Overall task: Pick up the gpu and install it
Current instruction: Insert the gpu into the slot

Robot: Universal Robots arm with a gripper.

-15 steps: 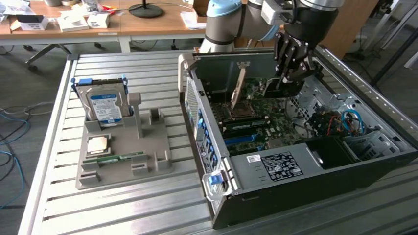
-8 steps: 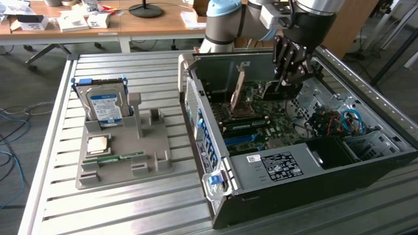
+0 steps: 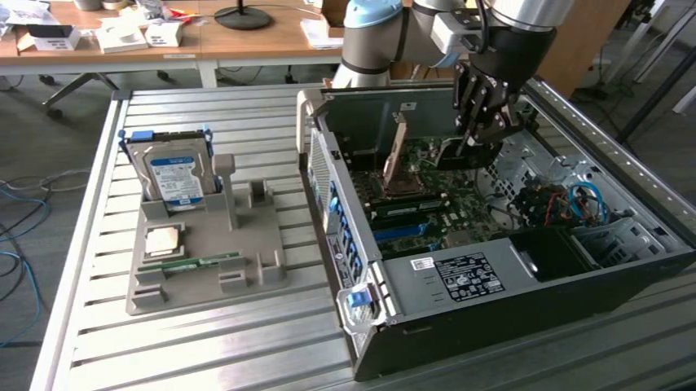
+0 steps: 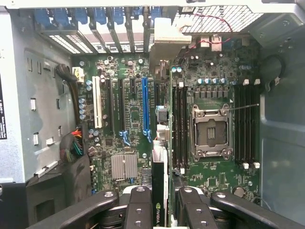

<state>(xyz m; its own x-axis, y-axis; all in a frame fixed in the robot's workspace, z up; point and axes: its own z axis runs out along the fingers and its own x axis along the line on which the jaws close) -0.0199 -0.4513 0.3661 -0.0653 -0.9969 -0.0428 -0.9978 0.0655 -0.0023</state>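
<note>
On the slatted tabletop (image 3: 218, 342), at the exterior view's left, a grey holder (image 3: 244, 281) carries three parts. A silver hard drive (image 3: 174, 179) stands upright in its rear slot, a square processor chip (image 3: 163, 239) lies flat in a recess, and a green memory stick (image 3: 201, 263) lies in a groove beside the chip. To the right, the open computer case (image 3: 544, 301) lies on its side with the motherboard (image 4: 128, 62) on its floor. The gpu (image 3: 398, 145) is inside the case, over the board. Its tan-brown part stands upright just left of the hand (image 3: 478, 151). From the wrist it shows dark and edge-on (image 4: 159, 191), clenched between the hand's (image 4: 162, 214) fingers (image 4: 139, 210), in line between the blue slot (image 4: 145, 105) and the processor socket (image 4: 209, 131). Whether its lower edge touches a slot I cannot tell. Blue cables (image 3: 585, 199) sit in the case's right bay.
</note>
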